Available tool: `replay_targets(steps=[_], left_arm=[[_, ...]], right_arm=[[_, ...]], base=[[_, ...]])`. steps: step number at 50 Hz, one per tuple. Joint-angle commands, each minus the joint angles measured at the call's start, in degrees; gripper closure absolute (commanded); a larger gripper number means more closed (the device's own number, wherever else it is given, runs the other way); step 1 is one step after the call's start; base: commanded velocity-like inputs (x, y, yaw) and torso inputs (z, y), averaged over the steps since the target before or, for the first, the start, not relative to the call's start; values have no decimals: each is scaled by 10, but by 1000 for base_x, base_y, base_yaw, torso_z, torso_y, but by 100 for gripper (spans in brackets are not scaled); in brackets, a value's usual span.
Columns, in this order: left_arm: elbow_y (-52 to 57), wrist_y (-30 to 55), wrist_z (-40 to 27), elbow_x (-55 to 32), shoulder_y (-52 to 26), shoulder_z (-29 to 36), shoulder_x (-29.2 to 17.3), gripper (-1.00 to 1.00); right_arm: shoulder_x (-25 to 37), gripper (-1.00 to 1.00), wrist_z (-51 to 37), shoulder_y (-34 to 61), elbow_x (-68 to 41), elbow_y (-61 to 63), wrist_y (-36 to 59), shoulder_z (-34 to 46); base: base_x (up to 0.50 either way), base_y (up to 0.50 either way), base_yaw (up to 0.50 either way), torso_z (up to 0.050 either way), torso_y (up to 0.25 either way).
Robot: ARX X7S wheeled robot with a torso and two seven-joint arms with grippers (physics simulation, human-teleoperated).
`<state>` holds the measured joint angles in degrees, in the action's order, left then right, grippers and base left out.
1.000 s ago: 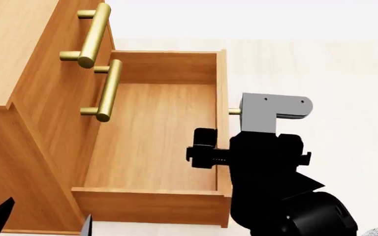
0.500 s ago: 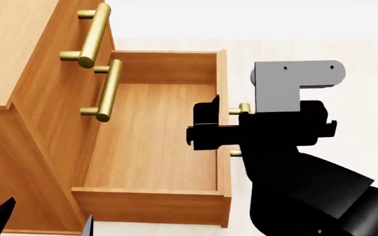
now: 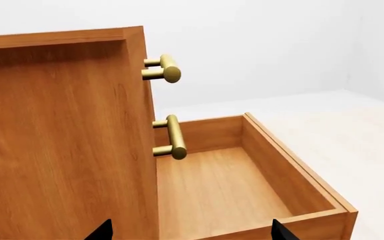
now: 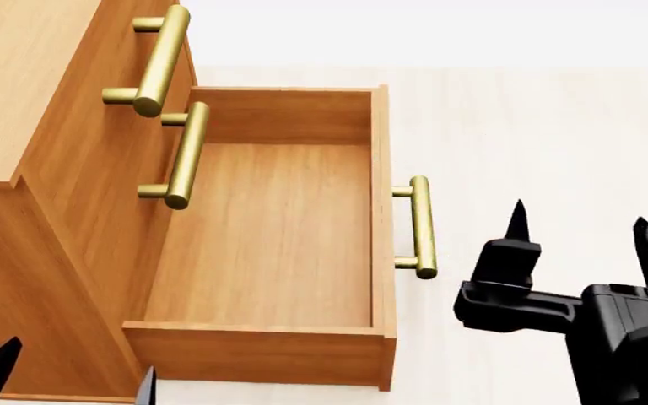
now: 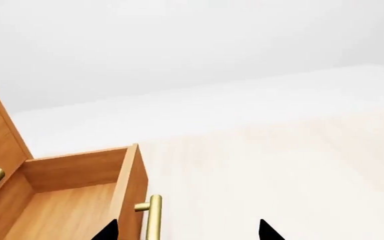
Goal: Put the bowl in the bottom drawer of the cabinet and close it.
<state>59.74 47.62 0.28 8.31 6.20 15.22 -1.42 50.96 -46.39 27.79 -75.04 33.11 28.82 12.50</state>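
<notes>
Bowl out of view; the bottom drawer [image 4: 267, 228] gapes left of the right gripper [image 4: 515, 253], spread wide, empty. Risk: clipping its handle [image 4: 420, 226].

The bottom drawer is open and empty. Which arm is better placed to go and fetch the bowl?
Probably the right gripper: it hangs free beside the drawer handle. The left gripper sits low against the cabinet. No bowl shows.

R gripper [image 4: 518, 232] open, empty, fingers up, arm low at right; L gripper [image 4: 71, 371] tips apart, empty.
</notes>
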Motion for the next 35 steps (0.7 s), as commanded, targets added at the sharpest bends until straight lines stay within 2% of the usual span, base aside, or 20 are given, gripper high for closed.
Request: replay_targets(steps=[1,8,12,17,27,35], left_arm=[[2,-4,10,10,-2,-8,13,-100],[2,-6,12,15,2,-7,12,-100],[2,-4,11,19,1,1,12,-100],[2,-2,10,20,-1,4,12,-100],[2,-2,11,22,0,5,12,-100],[2,-3,10,24,0,8,12,-100]], right_arm=[[50,-100,51,-188,0,68,-102,-134],[26,-100,92,-365,3,95,-182,-256],[-3,-100,123,-427,28,91,-206,-284],[-21,-100,137,-469,29,97,-221,-309],[-64,-100,172,-557,-51,92,-258,-378],[-93,-100,216,-613,-36,66,-270,-410]], base=[[0,0,0,0,0],[0,0,0,0,0],[0,0,0,0,0],[0,0,0,0,0],[0,0,0,0,0],[0,0,0,0,0]])
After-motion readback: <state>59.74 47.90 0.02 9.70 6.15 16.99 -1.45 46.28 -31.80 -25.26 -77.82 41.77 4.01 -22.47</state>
